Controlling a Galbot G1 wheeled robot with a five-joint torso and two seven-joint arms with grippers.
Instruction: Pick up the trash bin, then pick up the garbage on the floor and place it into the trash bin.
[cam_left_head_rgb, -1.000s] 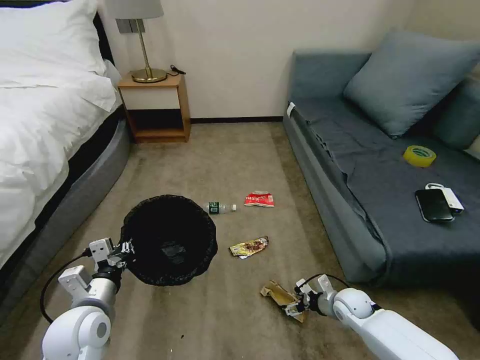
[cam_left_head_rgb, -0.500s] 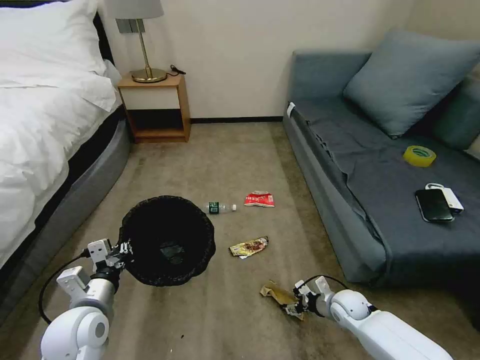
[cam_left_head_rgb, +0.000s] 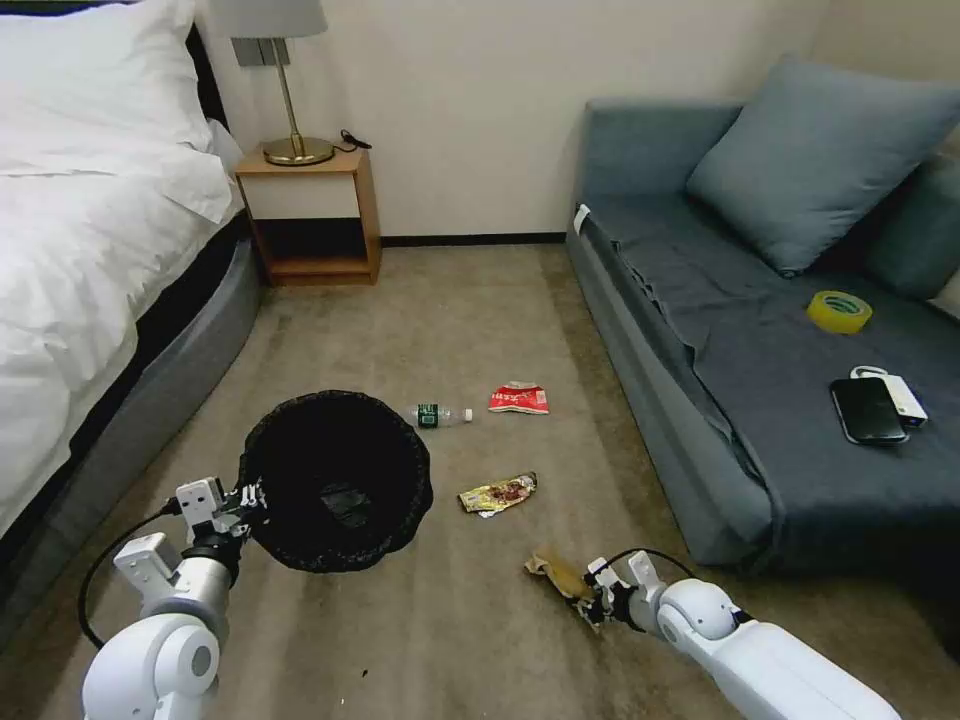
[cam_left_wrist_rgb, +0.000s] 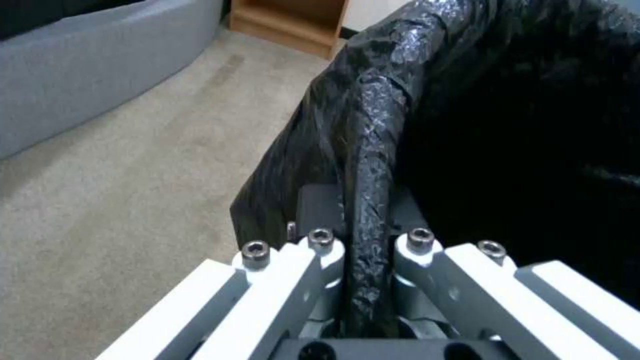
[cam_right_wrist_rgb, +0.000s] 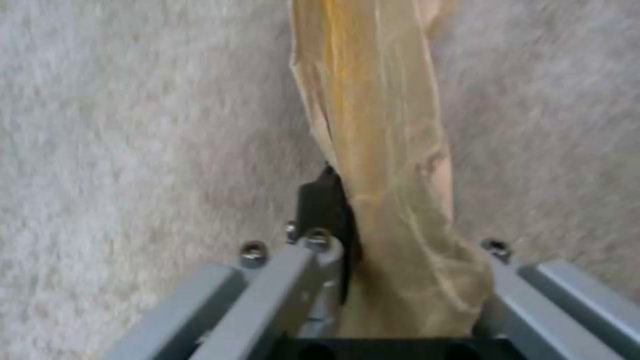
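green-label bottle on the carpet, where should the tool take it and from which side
Probably best across the middle of the bottle, coming straight down from above. It lies flat on the carpet with its long axis running left to right, so fingers set front and back would straddle the narrow body. The trash bin sits close on its label end, so avoid that side.

Head high overview, 2 wrist close-ups

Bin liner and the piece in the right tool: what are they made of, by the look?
Bin liner: thin black plastic film, glossy, by its fine crinkles and highlights; the left tool is clamped on the rim fold. Brown piece in the right tool: probably paper, matte tan with soft creases, though a waxed or coated finish is possible.
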